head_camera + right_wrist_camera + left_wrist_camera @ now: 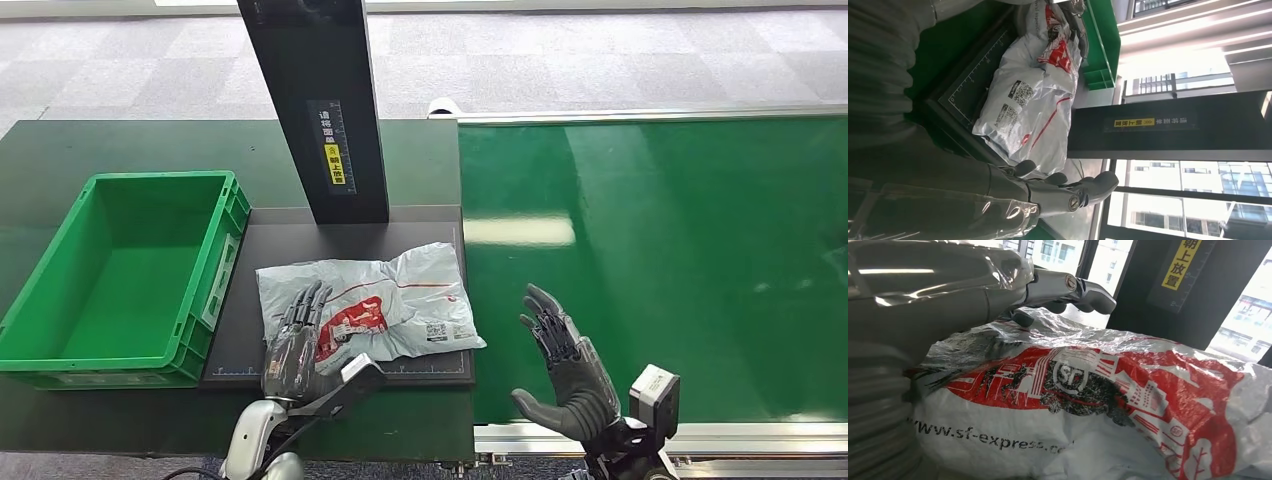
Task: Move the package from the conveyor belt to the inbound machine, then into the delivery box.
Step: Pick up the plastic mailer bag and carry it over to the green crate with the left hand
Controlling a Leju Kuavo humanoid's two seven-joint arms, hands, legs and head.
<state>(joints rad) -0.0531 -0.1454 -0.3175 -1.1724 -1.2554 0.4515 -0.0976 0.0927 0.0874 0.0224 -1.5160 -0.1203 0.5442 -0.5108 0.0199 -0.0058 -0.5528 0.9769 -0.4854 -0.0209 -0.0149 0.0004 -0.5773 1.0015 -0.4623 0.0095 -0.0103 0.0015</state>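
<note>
left hand (296,345) flat, fingers extended, right hand (565,370) open, raised

White-and-red package (385,305) lies flat, crumpled, on the inbound machine's black platform (420,237).

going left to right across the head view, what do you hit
green plastic crate → left hand resting on the white and red plastic mailer package → right hand → green conveyor belt

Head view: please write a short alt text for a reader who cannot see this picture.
A white and red package lies on the black platform of the inbound machine, with the robot's left hand resting flat on its near left part. The right hand hovers open over the green conveyor belt; an empty green delivery box stands to the left.
</note>
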